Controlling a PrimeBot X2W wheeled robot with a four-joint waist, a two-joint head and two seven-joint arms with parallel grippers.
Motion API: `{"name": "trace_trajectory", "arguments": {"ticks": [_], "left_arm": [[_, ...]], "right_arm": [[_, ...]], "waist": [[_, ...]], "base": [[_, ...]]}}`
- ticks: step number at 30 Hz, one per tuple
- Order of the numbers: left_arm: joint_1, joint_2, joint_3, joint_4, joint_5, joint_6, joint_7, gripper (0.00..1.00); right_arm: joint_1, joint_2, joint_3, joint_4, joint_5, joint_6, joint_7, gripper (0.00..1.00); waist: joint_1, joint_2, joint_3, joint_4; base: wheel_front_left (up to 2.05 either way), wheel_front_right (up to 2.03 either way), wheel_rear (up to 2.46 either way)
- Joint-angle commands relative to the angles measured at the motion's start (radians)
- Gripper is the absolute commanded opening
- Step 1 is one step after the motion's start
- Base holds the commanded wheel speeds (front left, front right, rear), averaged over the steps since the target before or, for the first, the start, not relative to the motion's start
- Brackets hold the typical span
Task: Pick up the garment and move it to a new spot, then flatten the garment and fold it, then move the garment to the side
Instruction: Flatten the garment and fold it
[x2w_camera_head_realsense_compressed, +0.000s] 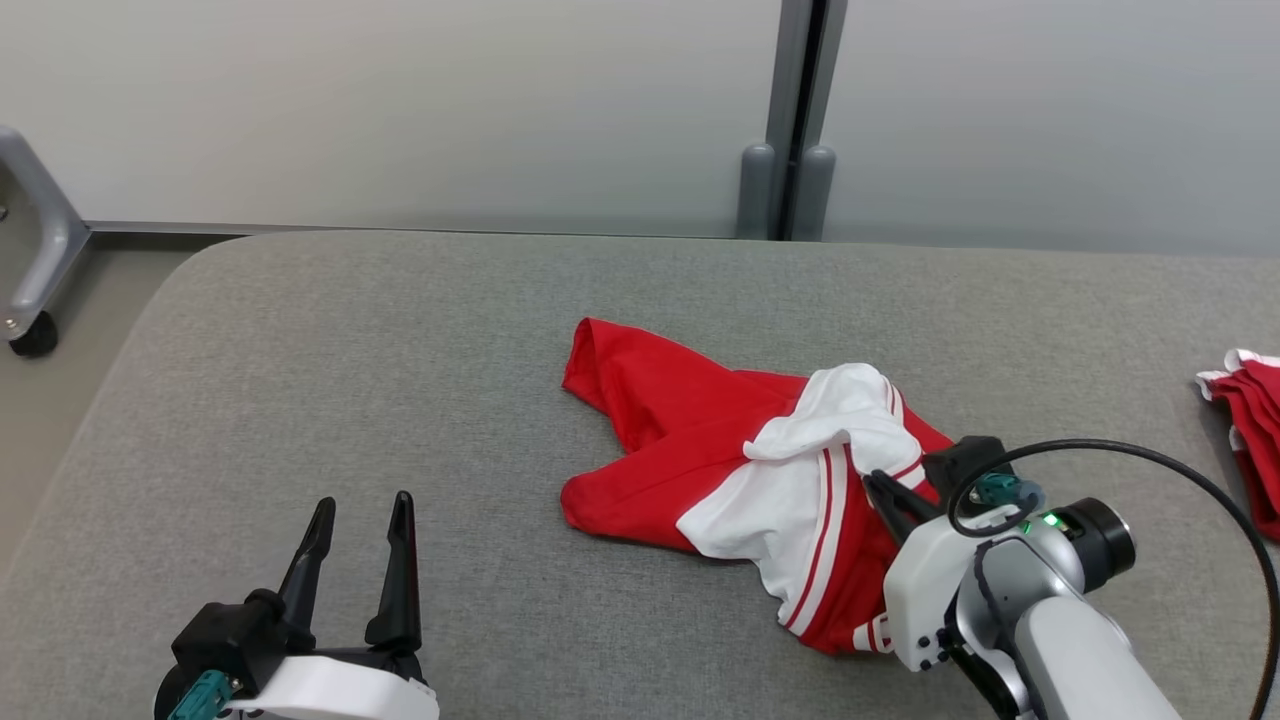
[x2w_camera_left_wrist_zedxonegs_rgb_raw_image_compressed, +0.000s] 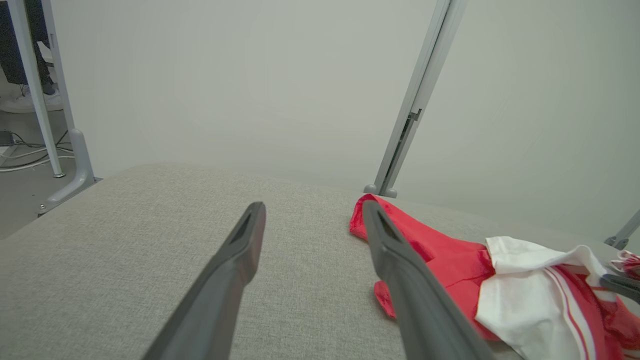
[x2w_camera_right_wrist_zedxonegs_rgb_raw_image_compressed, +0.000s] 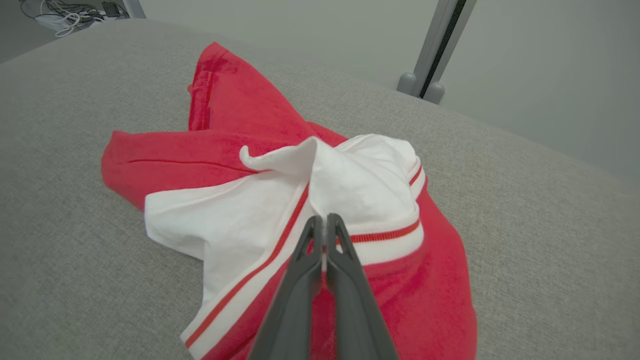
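Now the garment (x2w_camera_head_realsense_compressed: 690, 430), a red top with white panels and thin red stripes, lies crumpled on the grey padded table (x2w_camera_head_realsense_compressed: 400, 330), a little right of the middle. One red end points toward the far edge, and the white part is bunched up on top.

The right gripper (x2w_camera_head_realsense_compressed: 872, 484) is down at the near right side of the heap. In the right wrist view its two dark fingers (x2w_camera_right_wrist_zedxonegs_rgb_raw_image_compressed: 305, 270) are pressed together, with their tips at the white band just beside a red stripe. A thin pale sliver of cloth shows between them, so they pinch the garment (x2w_camera_right_wrist_zedxonegs_rgb_raw_image_compressed: 235, 150) there.

The left gripper (x2w_camera_head_realsense_compressed: 363, 502) sits at the near left, well apart from the cloth, with its fingers spread wide and nothing between them. In the left wrist view the garment (x2w_camera_left_wrist_zedxonegs_rgb_raw_image_compressed: 450, 260) lies off to the right of that gripper (x2w_camera_left_wrist_zedxonegs_rgb_raw_image_compressed: 314, 207).

Another red and white piece of clothing (x2w_camera_head_realsense_compressed: 1250, 420) lies at the table's right edge. A grey post (x2w_camera_head_realsense_compressed: 795, 120) stands behind the table.
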Motion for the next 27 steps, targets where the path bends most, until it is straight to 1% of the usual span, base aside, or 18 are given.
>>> {"name": "trace_trajectory", "arguments": {"ticks": [1, 5, 9, 12, 16, 19, 23, 27], "left_arm": [[-0.02, 0.004, 0.004, 0.001, 0.007, -0.006, -0.001, 1.0], [-0.031, 0.004, 0.003, -0.004, 0.011, -0.011, -0.002, 1.0], [-0.06, 0.007, -0.001, -0.015, 0.021, -0.019, -0.002, 1.0], [-0.092, 0.006, -0.009, -0.024, 0.029, -0.026, -0.002, 1.0], [-0.142, 0.006, -0.016, -0.032, 0.039, -0.034, -0.001, 1.0], [-0.181, 0.002, -0.023, -0.029, 0.049, -0.044, -0.002, 1.0], [-0.222, -0.009, -0.03, -0.018, 0.054, -0.059, -0.002, 1.0], [-0.246, -0.018, -0.028, 0.0, 0.06, -0.071, -0.002, 1.0]], "right_arm": [[0.006, -0.005, -0.011, -0.011, -0.009, 0.0, -0.008, 0.0], [-0.013, -0.006, -0.06, -0.05, -0.029, 0.0, -0.022, 0.0], [-0.064, -0.013, -0.136, -0.084, -0.063, 0.0, -0.031, 0.0], [-0.128, -0.052, -0.201, -0.097, -0.077, 0.0, -0.028, 0.0], [-0.231, -0.125, -0.271, -0.093, -0.08, 0.0, -0.032, 0.0], [-0.316, -0.184, -0.302, -0.052, -0.067, 0.0, -0.051, 0.0], [-0.427, -0.248, -0.342, 0.048, -0.054, 0.0, -0.078, 0.0], [-0.527, -0.277, -0.383, 0.16, -0.032, 0.0, -0.154, 0.0]], "waist": [[0.0, 0.0, 0.007, -0.013], [0.0, 0.0, 0.033, -0.032], [0.0, 0.0, 0.095, -0.039], [0.0, 0.0, 0.164, -0.037], [0.0, 0.0, 0.265, -0.025], [0.0, 0.0, 0.327, -0.013], [0.0, 0.0, 0.377, 0.008], [0.0, 0.0, 0.391, 0.021]], "base": [[0.0, 0.0, 0.0], [0.0, 0.0, 0.0], [0.0, 0.0, 0.0], [0.0, 0.0, 0.0], [0.0, 0.0, 0.0], [0.0, 0.0, 0.0], [0.0, 0.0, 0.0], [0.0, 0.0, 0.0]]}}
